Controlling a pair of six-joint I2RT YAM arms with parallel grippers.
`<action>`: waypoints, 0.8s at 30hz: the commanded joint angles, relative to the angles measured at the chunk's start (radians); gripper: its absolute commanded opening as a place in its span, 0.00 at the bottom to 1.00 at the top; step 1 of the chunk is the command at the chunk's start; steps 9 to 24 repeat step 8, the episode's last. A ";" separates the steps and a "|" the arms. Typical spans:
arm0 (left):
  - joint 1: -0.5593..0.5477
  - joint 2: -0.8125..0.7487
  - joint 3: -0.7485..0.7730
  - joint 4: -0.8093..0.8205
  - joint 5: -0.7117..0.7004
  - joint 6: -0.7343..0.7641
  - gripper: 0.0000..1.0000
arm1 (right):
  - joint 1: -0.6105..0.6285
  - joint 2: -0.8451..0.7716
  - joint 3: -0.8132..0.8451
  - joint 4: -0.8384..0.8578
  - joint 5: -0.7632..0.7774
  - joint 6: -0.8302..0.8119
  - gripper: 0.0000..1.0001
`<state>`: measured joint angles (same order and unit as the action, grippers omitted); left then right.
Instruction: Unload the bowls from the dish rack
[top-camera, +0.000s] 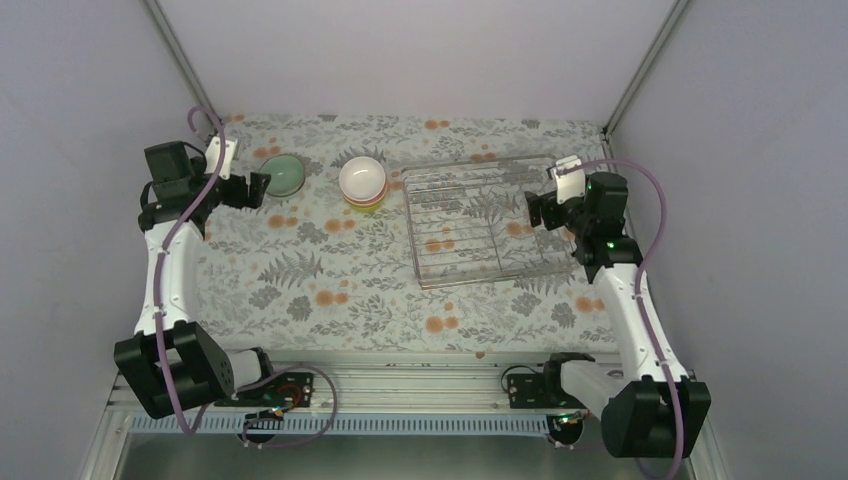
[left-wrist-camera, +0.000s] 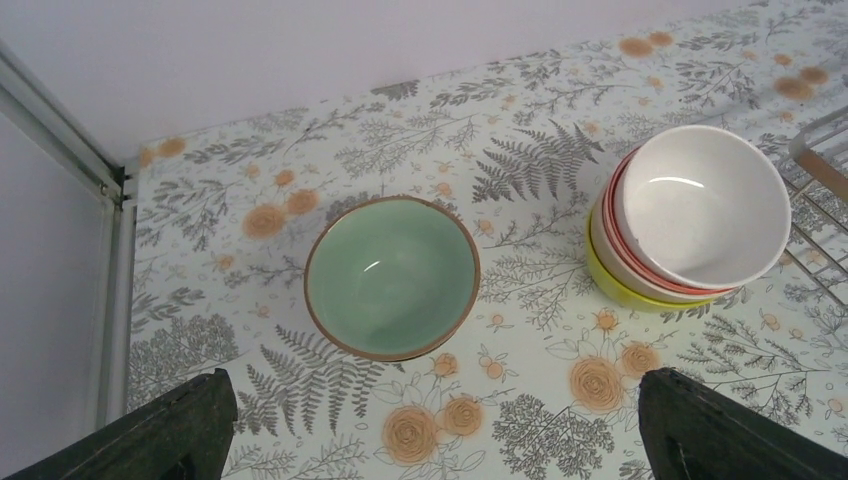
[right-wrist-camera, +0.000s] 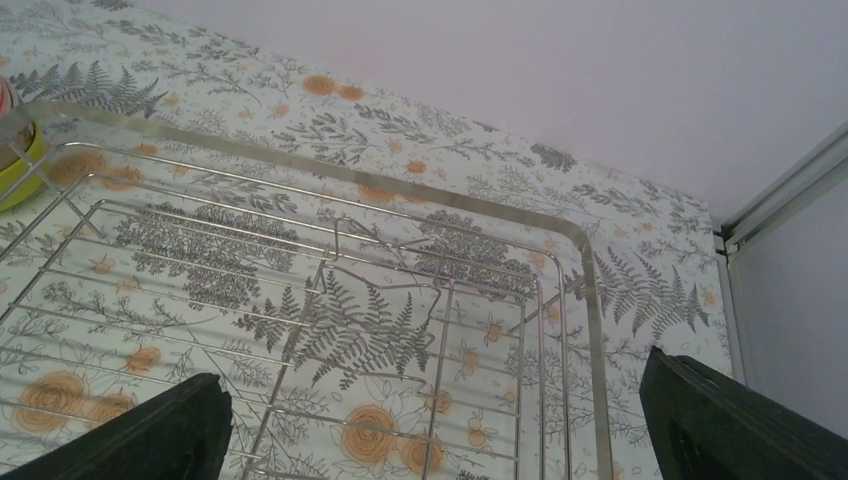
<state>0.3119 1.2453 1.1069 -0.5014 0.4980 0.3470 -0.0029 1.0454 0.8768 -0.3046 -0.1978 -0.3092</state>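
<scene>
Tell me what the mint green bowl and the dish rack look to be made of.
Mint green bowl: probably glazed ceramic; glossy inside with a light glint and a brown, bare-looking rim. Dish rack: metal wire, likely chromed or stainless; thin, shiny silver rods.

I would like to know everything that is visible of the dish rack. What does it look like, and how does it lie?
The dish rack is a rectangular basket of shiny silver wire, seemingly metal, with a thicker rounded rim, low sides and a few raised wire loops inside. It lies flat on the floral table, right of the stacked bowls and apart from them. No bowl is in it. The open right gripper hovers above its right end.
</scene>
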 joint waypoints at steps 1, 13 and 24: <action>-0.010 -0.009 -0.007 0.032 0.027 0.007 1.00 | -0.009 -0.010 -0.022 0.077 0.001 0.020 1.00; -0.037 0.013 0.003 0.026 0.000 0.004 1.00 | -0.009 -0.004 -0.034 0.091 0.014 0.019 1.00; -0.037 0.013 0.003 0.026 0.000 0.004 1.00 | -0.009 -0.004 -0.034 0.091 0.014 0.019 1.00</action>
